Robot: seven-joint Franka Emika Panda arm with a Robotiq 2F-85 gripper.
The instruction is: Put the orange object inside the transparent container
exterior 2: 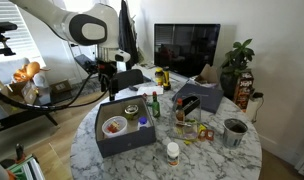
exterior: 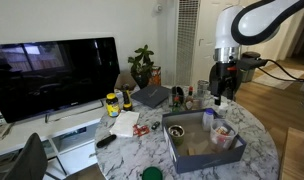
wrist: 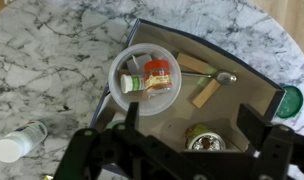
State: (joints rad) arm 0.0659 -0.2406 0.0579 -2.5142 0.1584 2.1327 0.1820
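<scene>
The claw points straight down above the grey tray.

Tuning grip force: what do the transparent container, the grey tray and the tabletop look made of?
Transparent container: thin clear plastic, seemingly; pale see-through rim. Grey tray: matte, stiff walls, likely cardboard, unsure. Tabletop: marble or marble-look, white with grey veins, smooth finish.
</scene>
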